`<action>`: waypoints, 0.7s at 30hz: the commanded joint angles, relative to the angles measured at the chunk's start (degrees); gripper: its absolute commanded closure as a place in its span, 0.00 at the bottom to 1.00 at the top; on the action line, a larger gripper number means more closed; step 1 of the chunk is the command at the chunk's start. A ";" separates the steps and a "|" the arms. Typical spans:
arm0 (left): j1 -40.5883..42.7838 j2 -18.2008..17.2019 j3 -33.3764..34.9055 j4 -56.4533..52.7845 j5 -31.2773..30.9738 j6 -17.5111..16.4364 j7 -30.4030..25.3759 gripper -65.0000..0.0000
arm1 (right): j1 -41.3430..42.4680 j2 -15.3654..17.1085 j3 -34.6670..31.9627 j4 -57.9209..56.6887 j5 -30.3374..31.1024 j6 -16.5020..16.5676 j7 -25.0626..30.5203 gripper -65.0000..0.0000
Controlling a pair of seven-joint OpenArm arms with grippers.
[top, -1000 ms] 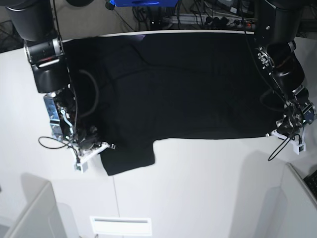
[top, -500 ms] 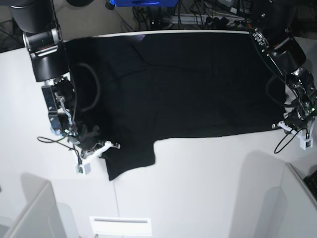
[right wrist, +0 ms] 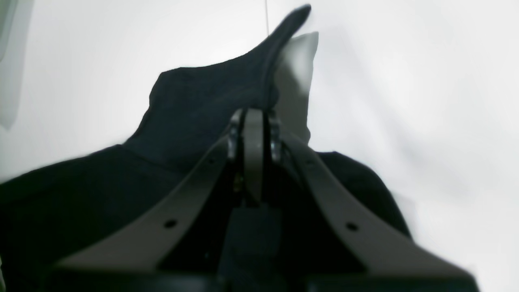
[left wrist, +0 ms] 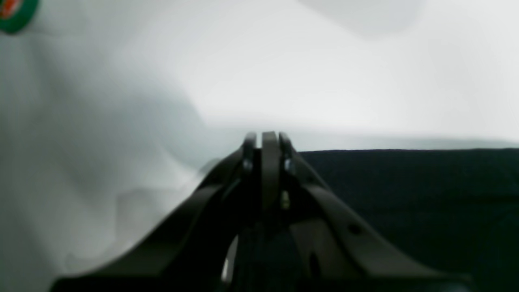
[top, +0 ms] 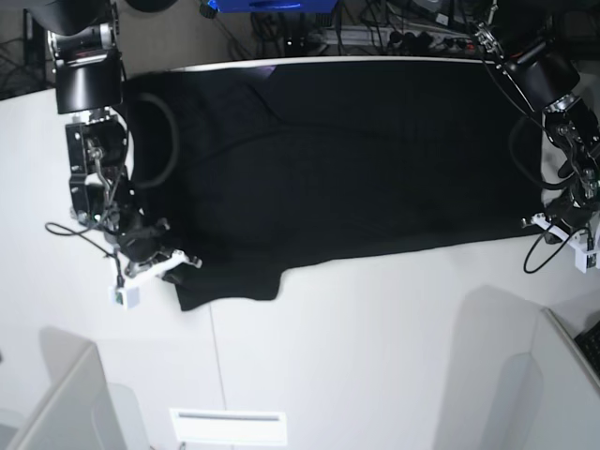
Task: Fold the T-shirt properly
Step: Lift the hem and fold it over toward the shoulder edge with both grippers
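Base: T-shirt (top: 356, 159) black side up, across table (top: 375, 356), near edge lifted; sleeve sticks out near right gripper (top: 164, 261).
Left wrist: left gripper (left wrist: 265, 140) jaws closed at shirt edge; grip unclear.
Right wrist: jaws pinched shut on sleeve cloth.

**Bright table, soft wrist views**

Even light from above makes the white table (top: 375, 337) bright, with soft grey shadows near its lower edge. Both wrist pictures are blurred and out of focus. The T-shirt (top: 356, 159) is so dark that its folds hardly show.
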 commanded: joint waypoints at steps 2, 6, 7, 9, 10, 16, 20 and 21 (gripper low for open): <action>0.58 -1.26 -0.25 3.89 -1.53 -0.07 -0.76 1.00 | -0.20 0.59 2.53 3.35 0.27 0.25 0.32 1.00; 2.16 -1.26 -0.25 7.14 -3.12 -0.07 0.74 1.00 | -2.75 0.59 5.43 6.69 0.27 0.25 -0.91 1.00; 2.51 -1.17 -0.25 7.84 -3.56 -0.07 1.00 1.00 | -3.45 0.59 6.14 7.48 0.27 0.25 -1.08 1.00; 3.92 -1.17 -0.34 9.25 -4.17 -0.07 1.00 1.00 | -4.60 0.59 7.37 8.71 0.36 0.25 -1.70 1.00; 4.45 -1.17 -0.34 9.95 -4.70 -0.07 1.00 1.00 | -5.39 0.50 7.98 9.41 0.36 0.25 -1.96 1.00; 7.61 -1.17 -2.89 14.00 -6.81 -0.07 1.00 1.00 | -9.17 0.32 9.30 12.75 0.62 0.25 -2.14 1.00; 9.81 -1.17 -5.17 16.02 -7.77 -0.16 1.00 1.00 | -11.54 0.32 9.30 15.04 0.62 0.16 -2.14 1.00; 10.43 -1.26 -5.26 16.72 -8.83 -0.51 1.00 1.00 | -11.89 0.32 9.30 15.30 0.62 0.16 -2.14 1.00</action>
